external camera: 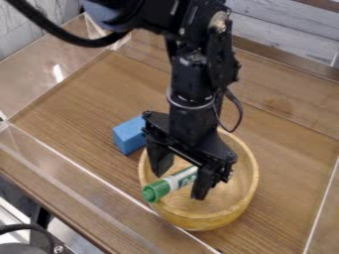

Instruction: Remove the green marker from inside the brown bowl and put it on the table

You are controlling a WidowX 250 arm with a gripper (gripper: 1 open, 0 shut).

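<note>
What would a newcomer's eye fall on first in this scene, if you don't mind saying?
The black end effector dominates mid-frame, pointing down with open jaws into the brown bowl. The green marker lies inside, its cap near the bowl's left rim. A blue block sits on the table beside the bowl.

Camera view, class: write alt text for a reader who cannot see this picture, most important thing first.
A black robot gripper points straight down into a brown bowl, jaws open on either side of a green marker that lies against the bowl's near-left rim. A blue block sits beside the bowl on the wood-grain table, which has clear acrylic walls.
</note>
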